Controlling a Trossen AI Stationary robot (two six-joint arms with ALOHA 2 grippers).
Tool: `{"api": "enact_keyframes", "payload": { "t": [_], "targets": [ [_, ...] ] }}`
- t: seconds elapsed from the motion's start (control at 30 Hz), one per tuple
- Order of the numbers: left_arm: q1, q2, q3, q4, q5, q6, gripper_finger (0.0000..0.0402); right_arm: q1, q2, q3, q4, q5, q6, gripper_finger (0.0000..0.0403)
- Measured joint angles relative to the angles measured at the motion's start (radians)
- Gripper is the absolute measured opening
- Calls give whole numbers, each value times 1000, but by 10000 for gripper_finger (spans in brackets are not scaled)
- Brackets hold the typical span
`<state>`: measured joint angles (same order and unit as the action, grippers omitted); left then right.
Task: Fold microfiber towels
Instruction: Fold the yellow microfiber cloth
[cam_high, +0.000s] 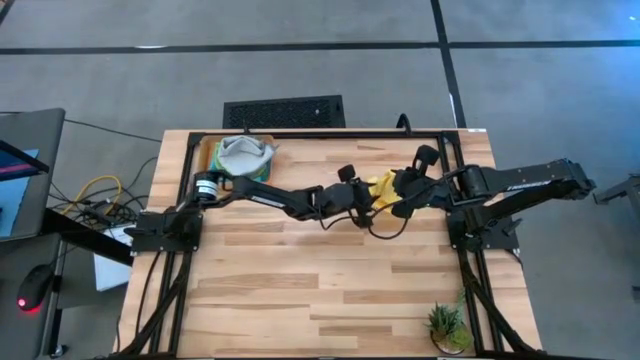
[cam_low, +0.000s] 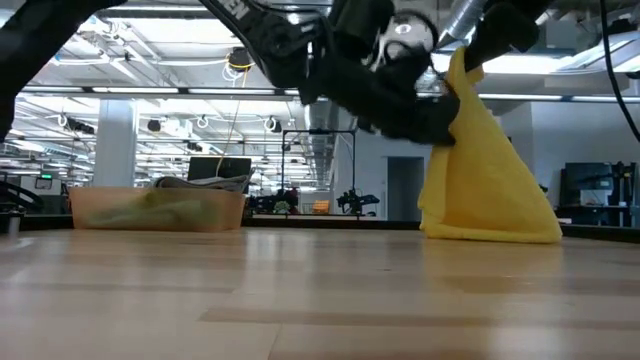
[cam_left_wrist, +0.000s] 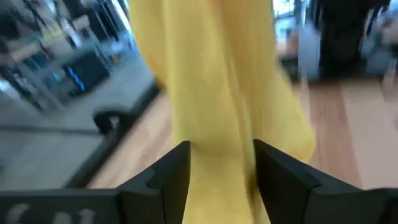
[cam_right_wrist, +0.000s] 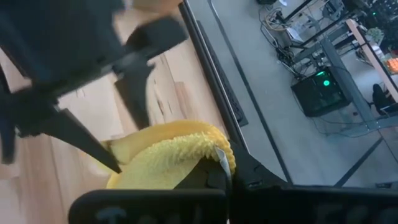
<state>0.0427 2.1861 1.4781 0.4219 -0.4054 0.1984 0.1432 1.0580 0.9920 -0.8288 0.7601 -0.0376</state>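
Observation:
A yellow microfiber towel (cam_low: 490, 170) hangs from my right gripper (cam_high: 398, 192), which is shut on its top over the far side of the table, right of the middle. The towel's lower edge (cam_low: 490, 232) rests on the wood. My left gripper (cam_left_wrist: 221, 149) stands open at the hanging towel (cam_left_wrist: 217, 81), one finger on either side of it, coming almost level from the table's left. A grey towel (cam_high: 243, 152) lies on top of others in a basket (cam_high: 208, 150) at the far left. My right gripper pinches a bunched upper edge of the yellow towel (cam_right_wrist: 199, 149), beside a small white label, between its two fingers. The towel hangs below the fingers, widening downward, with its lower edge on the table. My left gripper's fingers (cam_left_wrist: 177, 168) flank the hanging cloth; whether they touch it I cannot tell.
The basket (cam_low: 160, 208) of towels stands at the table's far left corner. A small potted plant (cam_high: 447, 325) is at the near right corner. Bare wood (cam_high: 300, 290) lies between the arms and the near edge.

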Motion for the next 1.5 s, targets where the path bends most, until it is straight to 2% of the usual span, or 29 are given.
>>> {"api": "enact_keyframes", "payload": {
  "t": [0.33, 0.57, 0.7, 0.87, 0.93, 1.13, 1.33, 1.5],
  "targets": [
    [9, 71, 1, -39, -4, -27, 143, 0, 0, 0, 0, 0, -16, 8],
    [8, 75, 1, -189, -13, -61, 116, 0, 0, 0, -1, 0, -16, 8],
    [8, 75, 1, -199, -22, -64, 85, 0, 0, 0, -1, 0, -16, 8],
    [9, 73, 1, -190, -22, -37, 12, 0, 0, 0, -1, 0, -18, 8],
    [9, 65, 1, -200, -23, -26, 7, -1, 0, 0, -1, 0, -19, 8],
    [9, -32, 1, -349, -85, -11, 1, -25, 0, 0, -7, 0, -17, 8],
    [55, -172, 1, -508, -111, 30, 0, -112, 0, 0, 1, 1, -46, 8],
    [129, -287, 1, -557, -160, 96, 0, -211, 0, 0, 85, 73, -136, 8]
  ]
}}
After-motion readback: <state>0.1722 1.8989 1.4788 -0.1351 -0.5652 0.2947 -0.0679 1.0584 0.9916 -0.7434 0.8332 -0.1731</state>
